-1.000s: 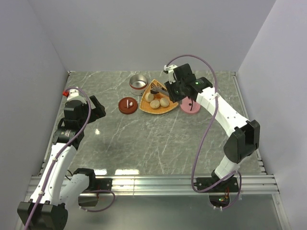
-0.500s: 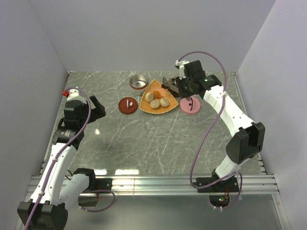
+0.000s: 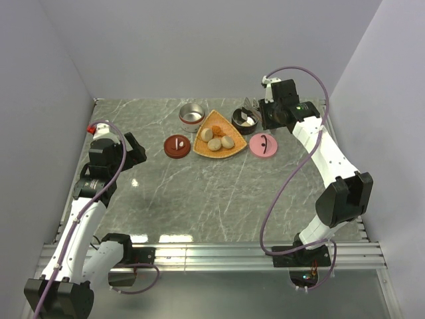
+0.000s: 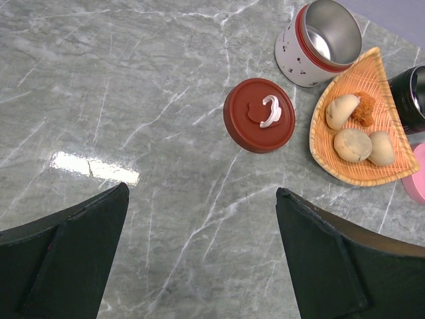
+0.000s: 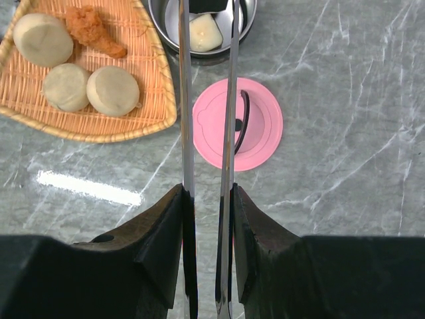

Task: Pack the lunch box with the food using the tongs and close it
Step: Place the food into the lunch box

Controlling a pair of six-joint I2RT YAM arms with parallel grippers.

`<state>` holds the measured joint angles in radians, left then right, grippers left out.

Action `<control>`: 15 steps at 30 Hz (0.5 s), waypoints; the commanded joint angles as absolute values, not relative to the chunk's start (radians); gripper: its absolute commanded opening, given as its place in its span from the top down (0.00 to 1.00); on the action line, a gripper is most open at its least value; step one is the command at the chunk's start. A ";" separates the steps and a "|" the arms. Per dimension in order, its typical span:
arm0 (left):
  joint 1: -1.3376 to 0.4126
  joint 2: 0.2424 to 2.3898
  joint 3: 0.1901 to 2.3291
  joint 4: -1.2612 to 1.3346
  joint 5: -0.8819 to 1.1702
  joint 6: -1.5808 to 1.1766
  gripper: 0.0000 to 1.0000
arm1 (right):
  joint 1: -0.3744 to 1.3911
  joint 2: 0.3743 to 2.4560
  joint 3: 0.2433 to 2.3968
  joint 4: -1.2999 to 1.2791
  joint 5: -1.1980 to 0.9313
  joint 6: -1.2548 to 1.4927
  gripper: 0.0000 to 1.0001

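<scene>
The tongs (image 5: 185, 100) are pinched near their joined end by the right gripper (image 5: 207, 199), and their two thin arms run out side by side over the pink lid (image 5: 262, 126) to the dark steel bowl (image 5: 247, 30). The bowl stands near the far edge of the tabletop (image 3: 199, 199), right of the middle. One pale piece of the food (image 5: 204, 32) already lies in it. The tips are cut off by the frame, so I cannot tell whether they hold anything.

Three beige lumps (image 5: 113, 90) and an orange fried piece (image 5: 93, 30) wait on the woven tray (image 5: 156, 113), just beside the bowl. Most of the packing looks undone.

The left gripper (image 4: 202, 193) hangs spread wide and empty over the left side of the tabletop.

The likely trouble is the hold itself. The tongs are slim and smooth, so they could twist or slide between the pads, and a round lump could roll out of the tips. A low sweep could also nudge the bowl or the tray.

The right wrist view looks into the bowl and along the tong arms. The left wrist view shows what that one misses — an open white jar (image 4: 302, 56) and a red lid (image 4: 249, 133) lying flat beside the tray. Only the top view takes in both arms at once.
</scene>
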<state>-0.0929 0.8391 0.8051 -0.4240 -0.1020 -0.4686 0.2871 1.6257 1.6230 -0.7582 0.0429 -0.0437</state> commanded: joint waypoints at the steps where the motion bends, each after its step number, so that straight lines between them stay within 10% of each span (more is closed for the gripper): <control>1: -0.087 0.841 0.811 -0.394 -0.101 -0.472 0.01 | 0.279 1.617 1.641 -0.689 0.071 -0.028 0.81; 15: -0.087 0.853 0.816 -0.390 -0.104 -0.469 0.01 | 0.273 1.635 1.626 -0.675 0.114 -0.014 0.60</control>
